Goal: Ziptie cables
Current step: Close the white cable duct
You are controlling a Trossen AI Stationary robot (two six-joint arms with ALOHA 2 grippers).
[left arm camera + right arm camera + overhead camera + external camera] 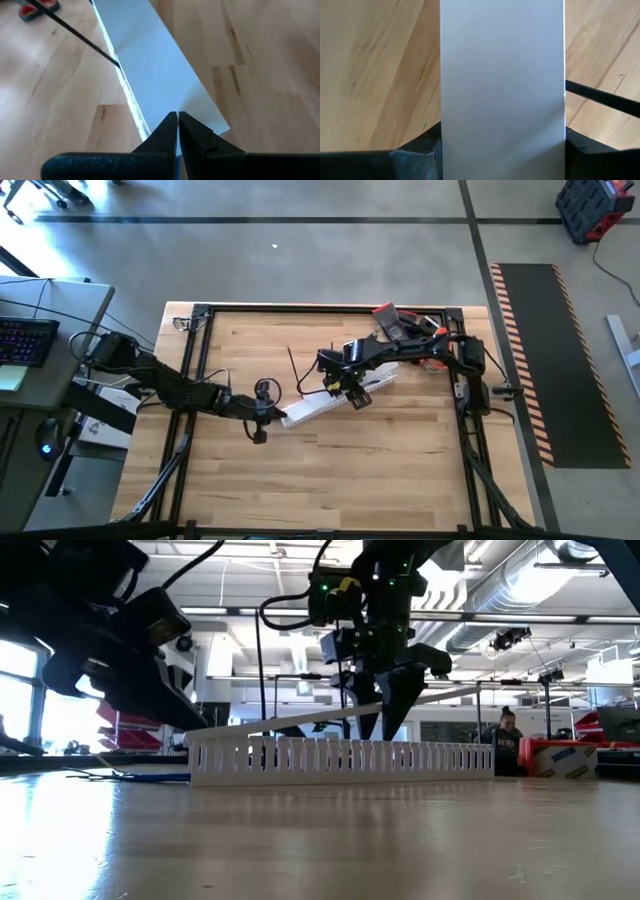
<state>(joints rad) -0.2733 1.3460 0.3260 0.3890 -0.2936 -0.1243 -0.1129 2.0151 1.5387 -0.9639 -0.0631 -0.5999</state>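
A wooden bench (pixel 330 470) with a black frame is standing on a grey workshop floor, and the low view is showing an open hall behind it with a person sitting far off. The right tool (pixel 352 392) is working near the middle of the bench; its jaws are standing apart and gripping the flat white strip (pixel 502 90) by its two long edges, as the right wrist view is showing. That strip is lying tilted above the white slotted channel (pixel 340 758), with the held end raised. The left tool (pixel 177 131) is resting at the other end of the channel, its fingers closed together with nothing between them, the tips pressing at the end of the strip. The cables (pixel 300 375) are coming out of the channel's left end, by the left tool, and lying on the bench to the left of it; individual strands are too thin to count. A thin dark line, either a wire or a tie, is crossing both wrist views. Judging by this layout, the task is looking to be at an early stage: no tie is visibly fastened round the bundle, and the gathering and tying are both remaining. Count: two tools, one channel, one strip, one loose bunch of cables.
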